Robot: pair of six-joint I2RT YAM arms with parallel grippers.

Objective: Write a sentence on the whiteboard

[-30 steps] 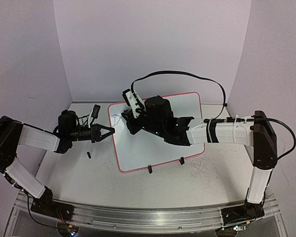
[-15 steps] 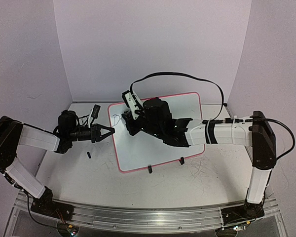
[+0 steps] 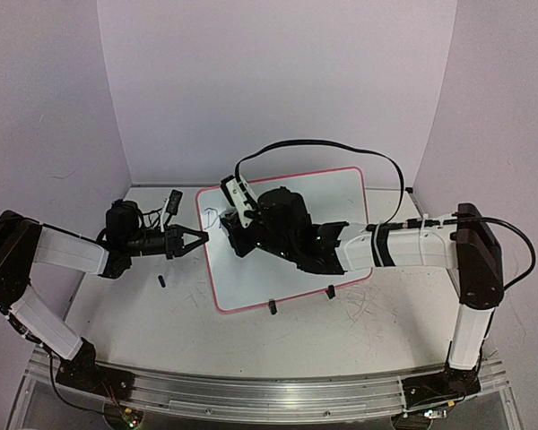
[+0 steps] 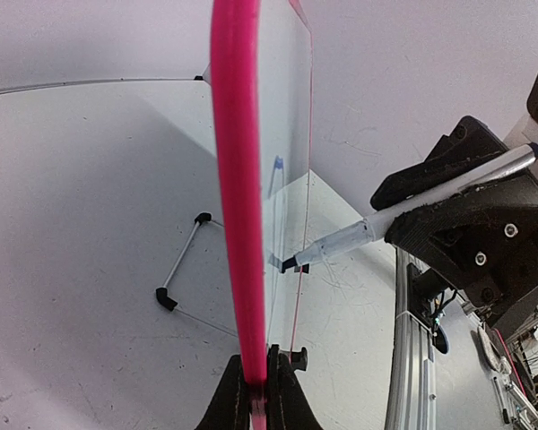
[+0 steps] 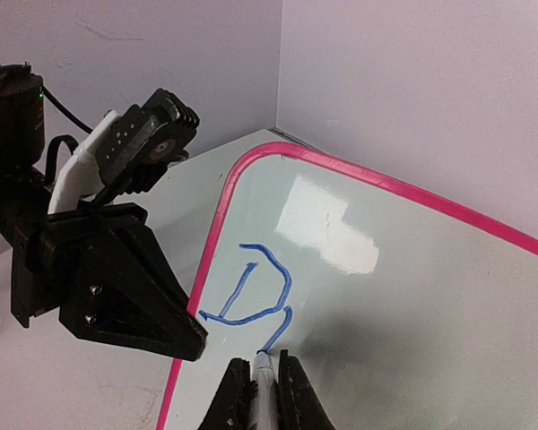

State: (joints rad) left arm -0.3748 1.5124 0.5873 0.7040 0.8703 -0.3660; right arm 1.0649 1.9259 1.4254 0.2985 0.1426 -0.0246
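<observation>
whiteboard [image 5: 412, 269], glossy with rounded pink rim, bears a blue d-shaped stroke [image 5: 288, 282].

This is a robotics lab test cell. Plain pale lilac panels [image 3: 278, 81] close off the space behind and to both sides of the fingers [image 3: 190, 236], like a booth. Under the fingers lies a scuffed, scribble-marked grey-white worktop [image 3: 251, 345]. Nearer than the fingers, an aluminium rail [image 3: 269, 394] carries the bolted bases of the left arm [image 3: 67, 253] and the right arm [image 3: 412, 244]. A bare black cable [image 3: 323, 141] loops in the air above the fingers. Past the rail, the left wrist view shows loose wires and hardware [image 4: 520, 349].
</observation>
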